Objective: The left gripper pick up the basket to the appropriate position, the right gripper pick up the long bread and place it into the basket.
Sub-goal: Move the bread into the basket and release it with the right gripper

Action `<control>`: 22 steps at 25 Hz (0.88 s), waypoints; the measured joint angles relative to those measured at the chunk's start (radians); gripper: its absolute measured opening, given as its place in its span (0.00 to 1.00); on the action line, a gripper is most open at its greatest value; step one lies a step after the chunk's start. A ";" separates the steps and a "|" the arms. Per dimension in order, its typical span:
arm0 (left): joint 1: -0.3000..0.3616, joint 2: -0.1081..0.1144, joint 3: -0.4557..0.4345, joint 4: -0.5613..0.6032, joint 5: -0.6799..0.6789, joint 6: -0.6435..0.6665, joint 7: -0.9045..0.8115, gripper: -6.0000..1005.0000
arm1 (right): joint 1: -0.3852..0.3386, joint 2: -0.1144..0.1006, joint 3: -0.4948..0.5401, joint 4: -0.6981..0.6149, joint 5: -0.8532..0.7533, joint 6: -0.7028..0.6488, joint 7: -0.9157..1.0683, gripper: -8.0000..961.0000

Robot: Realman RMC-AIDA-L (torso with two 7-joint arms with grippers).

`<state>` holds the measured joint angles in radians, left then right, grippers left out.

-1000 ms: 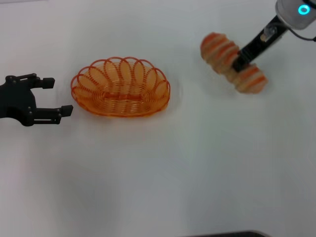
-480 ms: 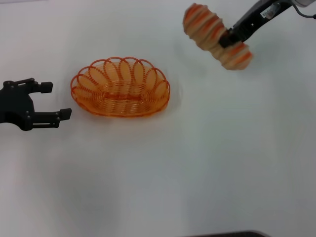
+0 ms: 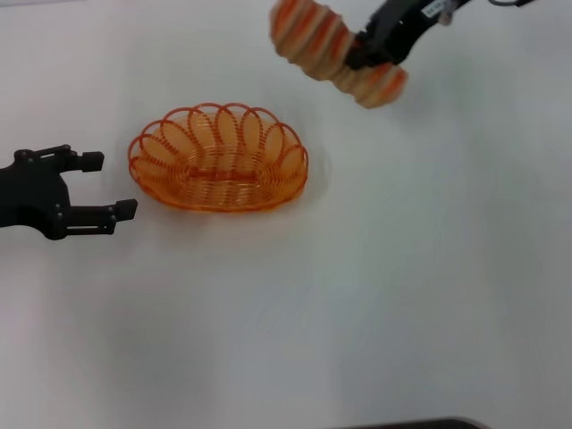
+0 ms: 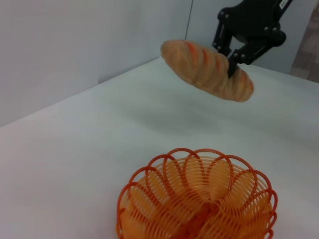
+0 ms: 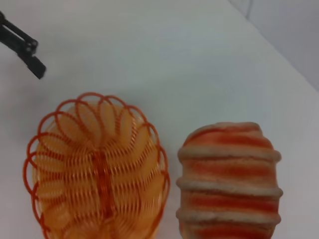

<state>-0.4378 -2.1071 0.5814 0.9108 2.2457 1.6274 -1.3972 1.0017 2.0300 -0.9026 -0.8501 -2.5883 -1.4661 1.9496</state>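
Note:
The orange wire basket (image 3: 219, 158) (image 4: 197, 196) (image 5: 97, 167) sits empty on the white table (image 3: 375, 286), left of centre. My left gripper (image 3: 103, 185) stands open just left of the basket, not touching it. The long bread (image 3: 335, 54) (image 4: 207, 69) (image 5: 229, 179), tan with orange stripes, hangs in the air above and to the right of the basket. My right gripper (image 3: 371, 55) (image 4: 238, 52) is shut on the bread near its middle, reaching in from the top right.
A pale wall (image 4: 75, 45) rises behind the table's far edge. A dark strip (image 3: 411, 424) shows at the near edge of the table.
My right gripper has lifted the long bread off the table and carried it up and to the left, toward the basket. The left gripper has barely shifted.

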 joint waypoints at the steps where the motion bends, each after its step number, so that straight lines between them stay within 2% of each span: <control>1: -0.001 0.000 0.001 0.000 0.000 0.000 0.000 0.88 | 0.006 0.004 0.000 0.003 0.003 0.009 -0.020 0.18; 8: -0.003 -0.001 0.005 -0.002 0.000 0.000 0.002 0.88 | 0.060 0.031 -0.017 0.032 0.032 0.016 -0.121 0.18; 13: 0.000 -0.001 0.005 -0.003 0.000 0.000 0.002 0.88 | 0.086 0.051 -0.089 0.052 0.038 0.014 -0.168 0.18; 22: 0.002 -0.002 0.004 -0.006 0.004 0.002 0.003 0.88 | 0.161 0.060 -0.152 0.166 0.068 0.032 -0.234 0.17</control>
<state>-0.4358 -2.1091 0.5858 0.9048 2.2501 1.6293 -1.3946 1.1629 2.0902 -1.0545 -0.6844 -2.5205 -1.4339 1.7155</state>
